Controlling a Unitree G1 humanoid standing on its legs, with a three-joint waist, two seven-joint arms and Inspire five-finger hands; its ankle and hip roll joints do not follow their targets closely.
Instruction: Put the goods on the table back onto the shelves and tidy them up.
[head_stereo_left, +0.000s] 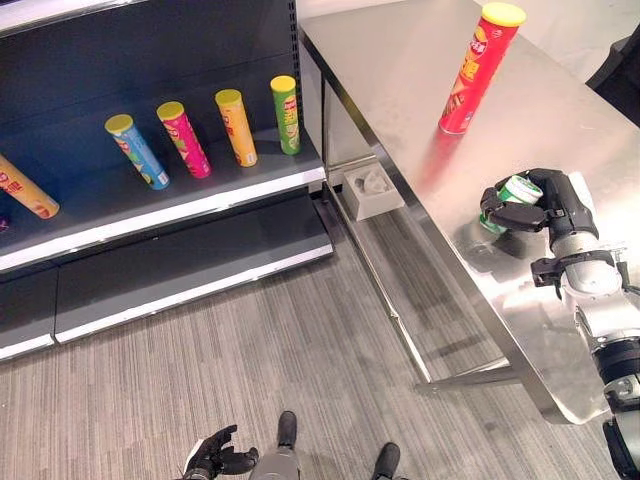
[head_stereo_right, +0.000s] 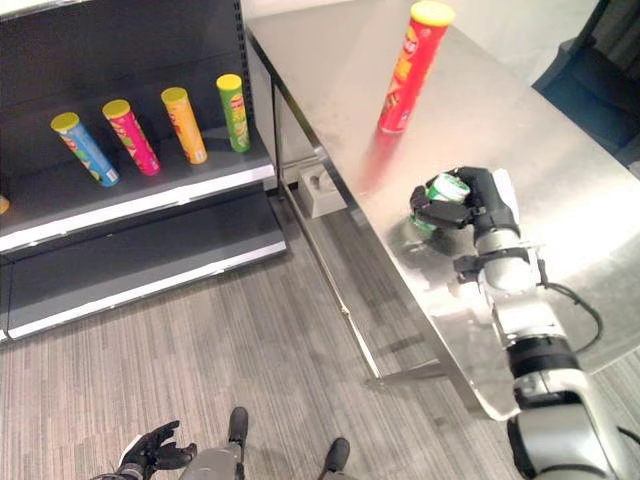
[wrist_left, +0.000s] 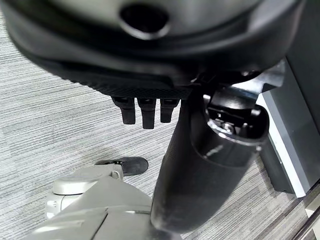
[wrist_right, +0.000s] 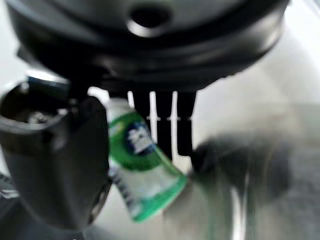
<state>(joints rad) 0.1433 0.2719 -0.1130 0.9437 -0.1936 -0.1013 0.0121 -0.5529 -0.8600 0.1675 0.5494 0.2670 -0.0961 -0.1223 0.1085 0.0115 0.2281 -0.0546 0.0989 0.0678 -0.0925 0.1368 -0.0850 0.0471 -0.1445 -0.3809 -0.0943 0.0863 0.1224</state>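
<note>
A small green and white container (head_stereo_left: 518, 192) is tilted just above the steel table (head_stereo_left: 400, 90), near its front edge. My right hand (head_stereo_left: 560, 205) is shut on it, thumb on one side and fingers curled round the other; the right wrist view shows the container (wrist_right: 142, 170) pinched between them. A tall red chip can (head_stereo_left: 478, 68) with a yellow lid stands upright farther back on the table. My left hand (head_stereo_left: 213, 457) hangs low over the carpet with relaxed fingers and holds nothing.
The dark shelf (head_stereo_left: 170, 215) to the left carries a row of chip cans: blue (head_stereo_left: 137, 152), pink (head_stereo_left: 184, 140), orange (head_stereo_left: 236, 127) and green (head_stereo_left: 286, 115), with another orange one (head_stereo_left: 25, 188) at the far left. A white box (head_stereo_left: 373, 190) sits on the floor under the table.
</note>
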